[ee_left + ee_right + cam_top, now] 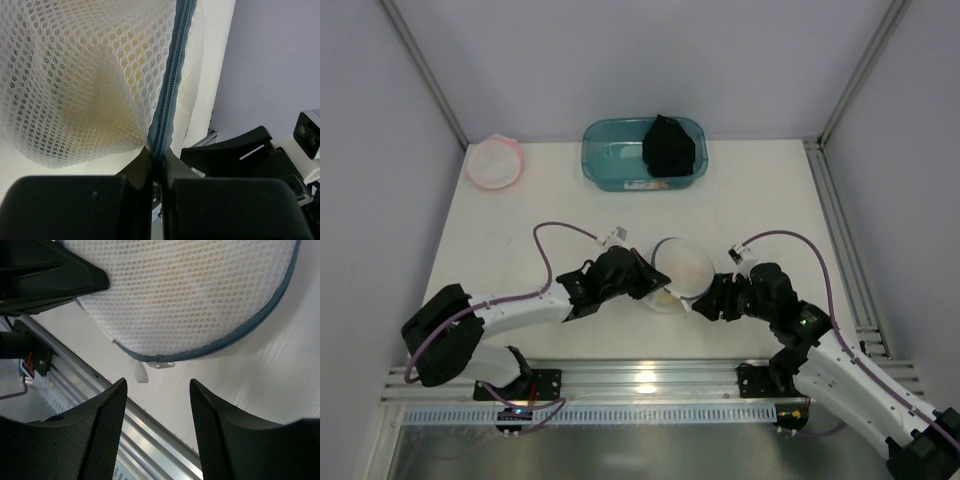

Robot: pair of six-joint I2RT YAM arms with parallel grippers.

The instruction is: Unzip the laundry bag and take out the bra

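The laundry bag (682, 265), round white mesh with a grey-blue rim, stands tilted on the table between both grippers. My left gripper (653, 284) (159, 156) is shut on the bag's grey-blue zipper band (172, 90), and the mesh (75, 75) bulges above the jaws. The bra shows only as a yellowish shape (117, 75) through the mesh. My right gripper (705, 302) (157, 390) is open just below the bag's rim (260, 322), with nothing between its fingers. The white zipper pull (141, 372) hangs from the rim just beyond my right gripper's fingertips.
A teal tub (610, 160) holding a black cloth (668, 147) stands at the back. A pink-rimmed round mesh bag (494, 162) lies at the back left. The metal rail (640, 380) runs along the near table edge, close under the right gripper.
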